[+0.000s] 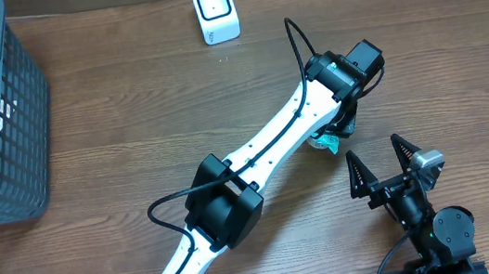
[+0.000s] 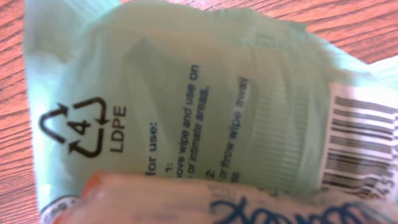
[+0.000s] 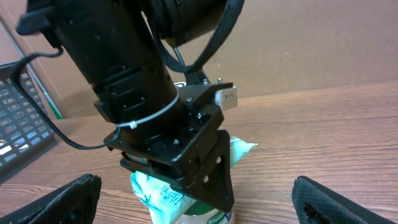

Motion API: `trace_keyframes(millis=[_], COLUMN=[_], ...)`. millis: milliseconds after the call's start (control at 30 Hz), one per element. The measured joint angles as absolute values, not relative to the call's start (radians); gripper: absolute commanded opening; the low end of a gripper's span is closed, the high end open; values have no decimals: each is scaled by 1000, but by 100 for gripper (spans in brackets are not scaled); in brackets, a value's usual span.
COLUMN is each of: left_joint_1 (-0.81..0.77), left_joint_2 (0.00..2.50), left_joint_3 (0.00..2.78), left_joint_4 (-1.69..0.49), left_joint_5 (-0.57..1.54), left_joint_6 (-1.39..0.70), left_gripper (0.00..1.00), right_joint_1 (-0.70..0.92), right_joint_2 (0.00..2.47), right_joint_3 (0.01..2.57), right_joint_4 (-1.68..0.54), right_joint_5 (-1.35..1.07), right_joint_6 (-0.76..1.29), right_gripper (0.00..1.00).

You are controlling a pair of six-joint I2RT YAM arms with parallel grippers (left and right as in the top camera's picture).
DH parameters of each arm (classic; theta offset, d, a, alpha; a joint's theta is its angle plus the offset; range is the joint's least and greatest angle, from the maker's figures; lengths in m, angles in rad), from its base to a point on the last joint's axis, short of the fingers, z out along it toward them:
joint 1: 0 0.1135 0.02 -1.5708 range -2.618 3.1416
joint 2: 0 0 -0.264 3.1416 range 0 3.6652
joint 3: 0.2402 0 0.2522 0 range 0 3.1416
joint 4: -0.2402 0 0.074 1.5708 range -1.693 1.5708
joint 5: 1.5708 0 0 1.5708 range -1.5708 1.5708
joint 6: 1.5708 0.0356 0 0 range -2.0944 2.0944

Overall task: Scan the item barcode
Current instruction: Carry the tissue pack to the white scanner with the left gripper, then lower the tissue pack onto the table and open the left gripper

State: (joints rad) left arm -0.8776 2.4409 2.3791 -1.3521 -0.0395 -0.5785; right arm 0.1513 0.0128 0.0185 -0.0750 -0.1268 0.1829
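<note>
Pale green plastic of the wipe packet (image 2: 186, 112) fills almost the whole left wrist view, so close that its print reads clearly: a recycling mark (image 2: 74, 127) with LDPE at the left, lines of usage text in the middle, and the barcode (image 2: 360, 146) at the right edge, partly cut off by the frame. A band with an orange edge and blue lettering crosses the bottom of that view; what it belongs to cannot be told. Seen from the right wrist, the left gripper (image 3: 193, 190) comes down on the packet from above with its black fingers partly closed around it, the crumpled green top sticking out to the right. From overhead, only a small sliver of the packet shows right of centre, hidden mostly by the left gripper's wrist and its black cable (image 1: 294, 47). Just below and to the right, the right gripper (image 1: 381, 165) points toward the packet with its jaws spread wide and nothing between them. A small white scanner (image 1: 215, 11) stands at the top centre, well apart from the packet. A grey mesh basket (image 1: 21, 108) sits at the upper left with several small packaged items inside. Everything rests on a dark wood-grain table (image 1: 131, 123), and a plain tan wall (image 3: 323, 43) rises behind it.
</note>
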Motion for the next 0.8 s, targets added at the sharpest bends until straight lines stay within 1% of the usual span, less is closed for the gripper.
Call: trace_keyframes(millis=[400,533,633,667,700,767,800], left_joint_1=[-912,-921,-923,-923,-923,-923,-923], left_joint_2=[2441,2441,2441,2441,2441,2441,2441], left_joint_3=[2352,2311,2296,2295,2295,2295,2295], left_joint_4=[-1291,-1282,-1283,-1283,-1282,-1282,-1282], left_joint_5=[-58,-62,-65,-65,-65,-66,-66], left_joint_6=[-602,-604,-604,-604,-604,-604,-604], left_gripper=[41,43,46,48,53,76,84], right_joint_1=[151,151,151,151,151,151,151], right_joint_2=[13,13,13,13,13,13,13], right_joint_3=[19,19,19,19,19,19,19], right_joint_4=[-75,-74,-75,-75,-74,-75,-75], right_joint_5=[-127,-127,-128,-127,-127,-127,-127], right_joint_6=[182,183,183,183,183,183,183], right_gripper=[100,100,100,100,100,100,100])
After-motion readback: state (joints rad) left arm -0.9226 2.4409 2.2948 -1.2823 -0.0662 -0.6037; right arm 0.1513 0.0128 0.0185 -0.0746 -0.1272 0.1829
